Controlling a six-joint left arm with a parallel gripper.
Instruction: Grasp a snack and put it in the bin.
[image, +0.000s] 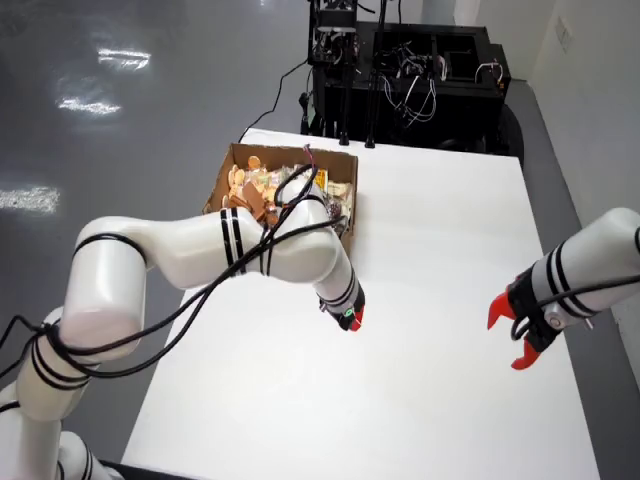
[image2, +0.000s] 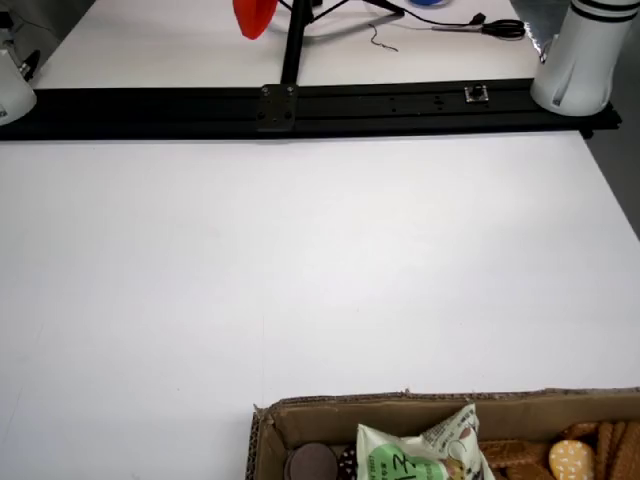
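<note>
Red-tipped, the working gripper (image: 353, 319) hangs low over the white tabletop (image: 420, 380), just off the near corner of the cardboard box; whether its jaws are wide or narrow cannot be told, and nothing shows in them. One second gripper (image: 520, 335), spread and empty, hovers by the right edge in the view from above. Farther back, one cardboard box (image: 238, 165) sits at the far left corner, filled with snacks (image: 255, 190); in the low view, a green-and-white packet (image2: 420, 455) lies among biscuits.

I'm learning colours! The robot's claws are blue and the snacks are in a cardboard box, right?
Not quite. The view from above shows the gripper tips are red, not blue. The snacks do sit in a cardboard box on the white table.
</note>
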